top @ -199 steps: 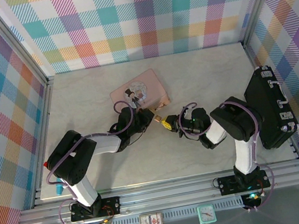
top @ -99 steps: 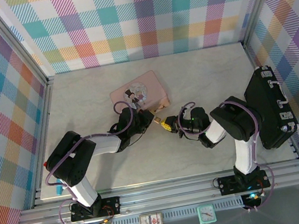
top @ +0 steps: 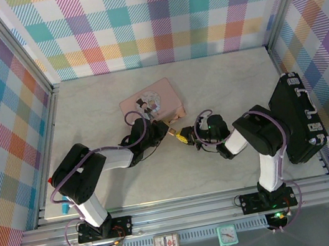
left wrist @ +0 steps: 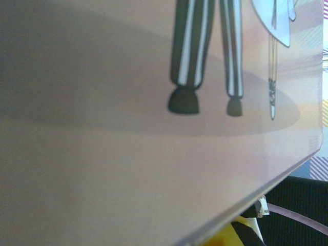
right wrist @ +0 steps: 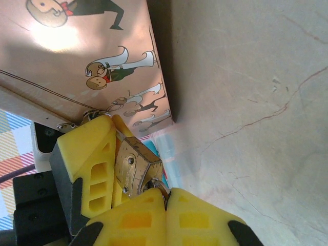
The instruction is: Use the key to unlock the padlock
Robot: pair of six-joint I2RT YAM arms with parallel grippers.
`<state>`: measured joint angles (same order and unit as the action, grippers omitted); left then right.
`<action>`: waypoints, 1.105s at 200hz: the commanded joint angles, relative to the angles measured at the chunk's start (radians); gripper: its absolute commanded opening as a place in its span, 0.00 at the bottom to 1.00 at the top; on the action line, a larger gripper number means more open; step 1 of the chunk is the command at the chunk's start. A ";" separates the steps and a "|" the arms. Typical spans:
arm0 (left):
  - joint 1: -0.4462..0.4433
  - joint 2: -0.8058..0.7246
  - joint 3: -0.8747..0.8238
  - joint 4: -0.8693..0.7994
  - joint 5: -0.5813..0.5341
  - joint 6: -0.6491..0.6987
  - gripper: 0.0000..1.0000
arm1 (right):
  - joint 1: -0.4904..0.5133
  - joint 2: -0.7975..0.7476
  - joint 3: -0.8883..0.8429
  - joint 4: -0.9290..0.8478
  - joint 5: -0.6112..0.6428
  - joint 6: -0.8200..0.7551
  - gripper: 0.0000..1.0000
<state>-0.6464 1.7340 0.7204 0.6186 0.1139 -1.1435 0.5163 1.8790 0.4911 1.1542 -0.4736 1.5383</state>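
Just off the near corner of the pink tin (top: 152,103), out in the middle of the table (top: 227,81), that's where both my arms meet. The padlock (right wrist: 136,166) sits right there. In the right wrist view it's a small brass block standing on edge, hard against the yellow fingers of the left gripper (top: 164,130). It looks pinched by its flat sides, so I'm calling that hand closed on it, though part of the grip is hidden behind the body.

The right gripper (top: 184,136) is nose to nose with it. Its two yellow pads (right wrist: 200,220) are pressed flat together with no gap I can see. The key would have to be nipped in that seam, but I cannot tell from these views. A thin silver loop shows just where pads and padlock meet, and I won't swear what it belongs to.

Now, handling. That padlock is rigid metal, dense for its size I'd judge, with smooth faces that can skate on the pads. The broad flat sides are the place to clamp it, leaving the keyway end bare and the thin shackle free to pop. The key is slim and stiff and will want to roll in the fingers, so it should be gripped at its wide end, with the blade in line with the lock. There's very little room here, and the tin's edge is just beside everything, so I'm going gently.
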 commanded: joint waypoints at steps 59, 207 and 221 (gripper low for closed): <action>-0.077 0.001 0.055 0.033 0.205 -0.044 0.00 | 0.013 -0.112 0.047 -0.194 0.111 -0.094 0.00; -0.078 -0.010 0.078 -0.035 0.155 -0.038 0.00 | 0.009 -0.171 0.019 -0.276 0.097 -0.192 0.32; -0.074 -0.014 0.074 -0.036 0.151 -0.038 0.00 | 0.005 -0.200 0.008 -0.306 0.104 -0.218 0.36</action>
<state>-0.6724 1.7401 0.7578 0.5400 0.1131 -1.1358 0.5274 1.7439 0.4992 0.8555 -0.4122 1.3853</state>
